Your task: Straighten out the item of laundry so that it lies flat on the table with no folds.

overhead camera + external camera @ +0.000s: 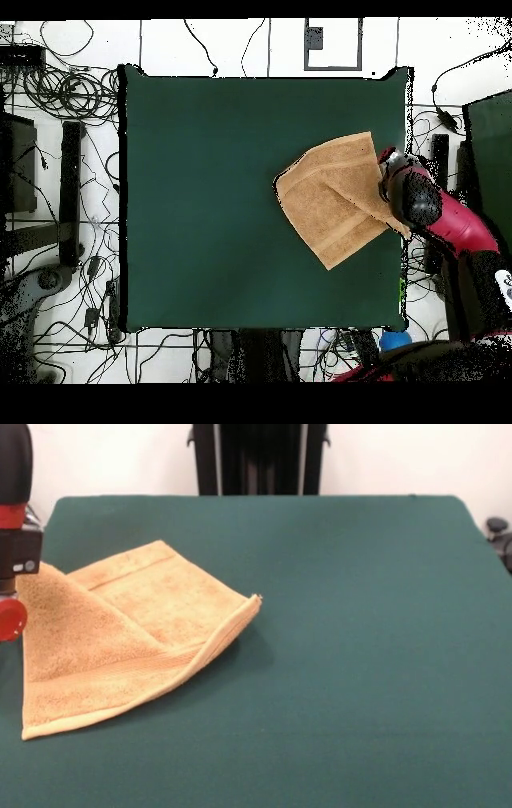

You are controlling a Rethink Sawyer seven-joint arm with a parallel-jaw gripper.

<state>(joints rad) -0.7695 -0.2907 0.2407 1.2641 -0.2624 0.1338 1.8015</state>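
A dark green surface [360, 664] fills the scene, bare across its right half in the front view. The golden-tan towel [120, 640] lies at its left side, one flap raised and folded over the flat part, border band and hem showing. The red and black arm's tool [14, 576] meets the towel's raised left corner; its grip cannot be made out.

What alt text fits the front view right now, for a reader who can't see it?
A golden-tan towel lies folded over itself on the left of the green table, its left side lifted beside the robot arm at the picture's left edge.
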